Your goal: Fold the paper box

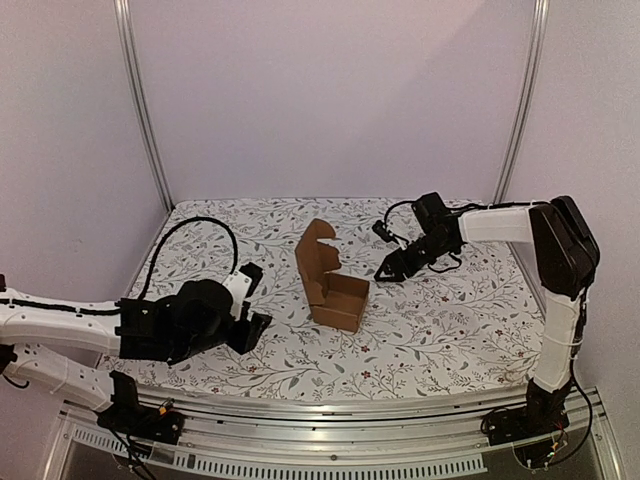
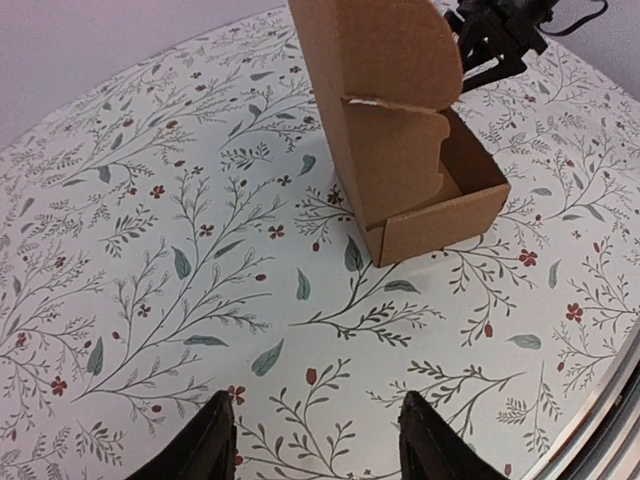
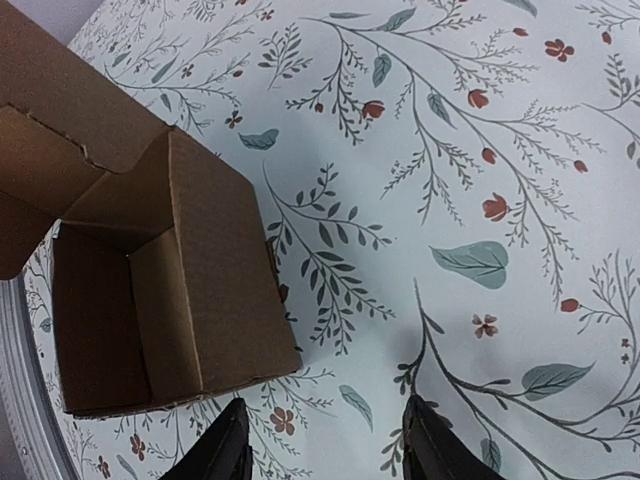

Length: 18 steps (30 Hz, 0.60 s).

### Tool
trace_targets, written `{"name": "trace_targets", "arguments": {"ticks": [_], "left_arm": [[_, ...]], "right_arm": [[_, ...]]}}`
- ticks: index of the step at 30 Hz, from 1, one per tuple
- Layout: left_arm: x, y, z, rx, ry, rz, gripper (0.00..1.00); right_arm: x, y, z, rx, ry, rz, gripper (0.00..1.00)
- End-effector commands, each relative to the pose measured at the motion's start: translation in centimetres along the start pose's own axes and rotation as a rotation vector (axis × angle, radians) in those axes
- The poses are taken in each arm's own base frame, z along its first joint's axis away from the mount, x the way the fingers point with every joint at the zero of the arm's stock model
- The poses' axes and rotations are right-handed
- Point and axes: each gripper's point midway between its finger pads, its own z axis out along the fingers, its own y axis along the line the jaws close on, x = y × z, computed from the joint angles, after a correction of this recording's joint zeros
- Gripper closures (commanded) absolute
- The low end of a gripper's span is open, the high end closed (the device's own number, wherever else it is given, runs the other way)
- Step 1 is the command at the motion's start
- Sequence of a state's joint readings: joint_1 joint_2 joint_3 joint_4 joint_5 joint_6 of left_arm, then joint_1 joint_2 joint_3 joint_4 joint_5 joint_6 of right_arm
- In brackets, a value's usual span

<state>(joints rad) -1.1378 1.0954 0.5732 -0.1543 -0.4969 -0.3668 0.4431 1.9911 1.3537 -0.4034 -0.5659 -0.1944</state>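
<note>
Currently the left gripper (image 1: pixel 256 296) sits at the lower left of the overhead view. Its fingers (image 2: pixel 215 440) are apart with nothing between them. Only the flower-patterned table (image 2: pixel 150 250) shows in the gap at the bottom edge of its wrist view. It is near the box but clear of it. The right gripper (image 1: pixel 385 272), right of centre in the overhead view, is likewise parted and empty. Its tips point toward the box from just beside it, and no contact is seen.

The paper box (image 1: pixel 330 282) stands at the centre of the overhead view, between the two grippers. Condition: partly folded. The tray is formed, its walls are up and the inside is open. The lid panel (image 1: pixel 318 245) stands roughly upright on the tray's upper-left side and carries rounded flaps. In the right wrist view the box fills the left of the frame, open side toward the camera.

Assessment: the step in hand appears to be closing the lid.
- One gripper should steady the tray's front wall, since a light box is likely to slide on the table.
- The other should press high on the lid panel, turning it over its crease.
- The rounded flaps should be guided inside the side walls, not outside them.
- Pressing low on the panel would likely tip or skid the whole box.
</note>
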Motion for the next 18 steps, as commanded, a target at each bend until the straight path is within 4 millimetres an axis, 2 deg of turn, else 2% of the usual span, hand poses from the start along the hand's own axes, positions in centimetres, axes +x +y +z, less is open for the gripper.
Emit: {"name": "trace_targets", "arguments": {"ticks": [1, 5, 8, 12, 18], "left_arm": [[-4.6, -3.7, 2.1, 0.082, -0.144, 0.081, 0.44], [-5.1, -5.9, 4.9, 0.109, -0.118, 0.154, 0.44], [-5.4, -6.5, 6.6, 0.099, -0.101, 0.182, 0.45], [-6.0, -7.1, 7.4, 0.134, -0.118, 0.215, 0.47], [-6.1, -8.3, 7.5, 0.213, -0.095, 0.26, 0.49]], "right_arm": [[1.7, 1.8, 2.2, -0.083, 0.08, 0.044, 0.5], [2.5, 3.0, 3.0, -0.14, 0.102, 0.041, 0.5], [2.8, 3.7, 3.2, -0.189, 0.104, 0.05, 0.5], [3.3, 4.4, 3.4, -0.233, 0.11, 0.059, 0.5], [4.3, 5.1, 3.7, -0.284, 0.13, 0.092, 0.5]]}}
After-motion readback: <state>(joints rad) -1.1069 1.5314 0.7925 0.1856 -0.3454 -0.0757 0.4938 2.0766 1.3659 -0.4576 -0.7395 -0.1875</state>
